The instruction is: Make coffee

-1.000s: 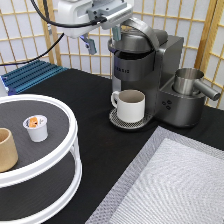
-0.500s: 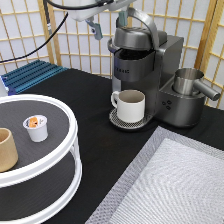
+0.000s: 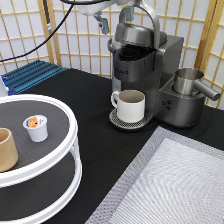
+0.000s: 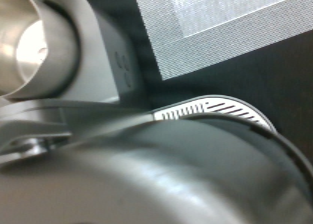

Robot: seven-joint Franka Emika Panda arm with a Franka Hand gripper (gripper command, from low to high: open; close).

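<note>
The gripper (image 3: 114, 16) sits at the exterior view's top edge, directly over the coffee machine (image 3: 145, 75). Two fingers show: one (image 3: 103, 23) hangs free on the side toward the exterior view's left, the other is by the raised lid handle (image 3: 150, 20). The fingers stand spread apart with nothing clamped between them, so the gripper is released; whether a finger touches the handle cannot be told.

Just below the gripper, the machine's lid (image 3: 132, 35) is lifted, with the dark pod chamber (image 3: 134, 51) exposed beneath it. Further below stands a white mug (image 3: 130, 105) on the round drip tray (image 3: 122, 121), under the spout. Below the gripper and toward the exterior view's right, a metal jug (image 3: 189, 81) rests on the machine's side platform.

Well apart from the gripper, down toward the exterior view's left, a two-tier white stand (image 3: 60, 112) carries a coffee pod (image 3: 36, 127) and a tan cup (image 3: 7, 149) on its upper shelf.

The wrist view shows the machine's grey curved lid (image 4: 160, 185) close up, the drip tray's slotted edge (image 4: 205, 109), and a grey mat (image 4: 235, 30) on the black table (image 4: 295, 75).
</note>
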